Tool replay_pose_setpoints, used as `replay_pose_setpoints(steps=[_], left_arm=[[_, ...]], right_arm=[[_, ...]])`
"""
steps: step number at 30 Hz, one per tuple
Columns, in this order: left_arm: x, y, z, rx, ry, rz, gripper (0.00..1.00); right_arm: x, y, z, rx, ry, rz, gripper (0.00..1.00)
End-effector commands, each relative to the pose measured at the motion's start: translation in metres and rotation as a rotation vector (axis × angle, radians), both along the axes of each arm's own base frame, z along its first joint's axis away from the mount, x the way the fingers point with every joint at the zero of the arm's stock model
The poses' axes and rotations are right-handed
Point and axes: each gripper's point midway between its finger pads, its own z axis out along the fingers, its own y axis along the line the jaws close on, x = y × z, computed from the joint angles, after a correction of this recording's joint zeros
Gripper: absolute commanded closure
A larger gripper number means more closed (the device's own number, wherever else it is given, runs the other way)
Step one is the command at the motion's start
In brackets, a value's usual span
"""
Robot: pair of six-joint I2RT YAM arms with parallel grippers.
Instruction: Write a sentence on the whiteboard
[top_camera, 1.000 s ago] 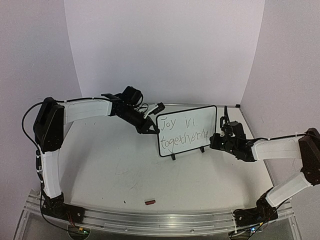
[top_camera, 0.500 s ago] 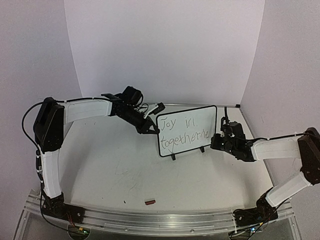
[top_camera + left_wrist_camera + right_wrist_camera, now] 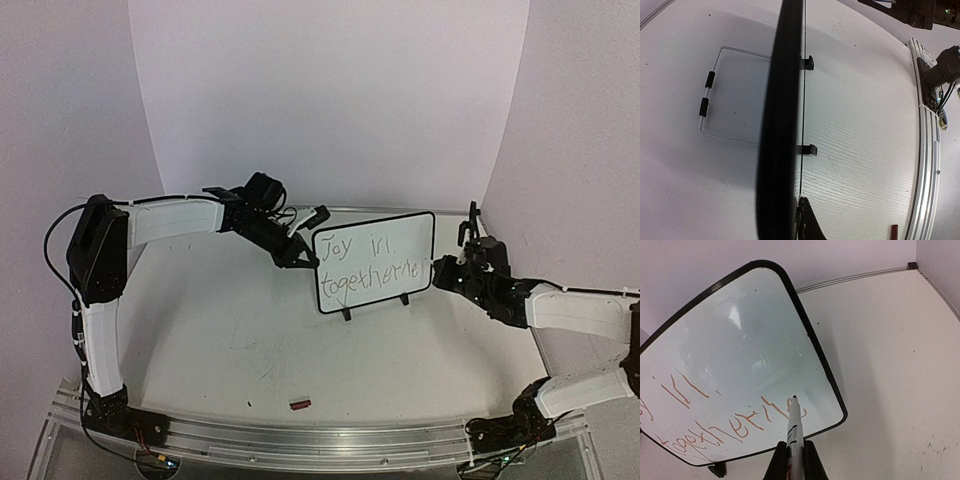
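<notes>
Whiteboard (image 3: 375, 232) stands on its feet at the table's (image 3: 220, 310) far centre, left gripper (image 3: 300, 258) clamped on its left edge, while right gripper (image 3: 795, 452), clenched on the marker (image 3: 794, 422), has backed off rightward from the sentence (image 3: 366, 270), so "togetherne" looks unfinished.

the right gripper (image 3: 447, 272) has drawn back to the right, so the whiteboard (image 3: 415, 235) no longer sits under its fingers but just ahead of them, past the board's right edge. the marker (image 3: 794, 427) clamped between the fingers now points at the tail of the sentence (image 3: 368, 270), whose last strokes show uncovered. behind the fingers, the right forearm (image 3: 580, 310) has dropped lower and stretched out toward the right.
</notes>
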Motion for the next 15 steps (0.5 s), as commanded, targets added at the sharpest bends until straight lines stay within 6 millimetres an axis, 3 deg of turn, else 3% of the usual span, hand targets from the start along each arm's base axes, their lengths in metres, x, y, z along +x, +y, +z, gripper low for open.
replay_pose_setpoints(steps=[1,15], left_arm=[[0.001,0.006,0.016,0.005,-0.057,0.009,1.0],[0.002,0.007,0.016,0.006,-0.057,0.012,1.0]], right_arm=[[0.004,-0.004,-0.003,-0.042,0.013,-0.017,1.0],[0.023,0.004,-0.008,-0.041,0.013,0.002,1.0]])
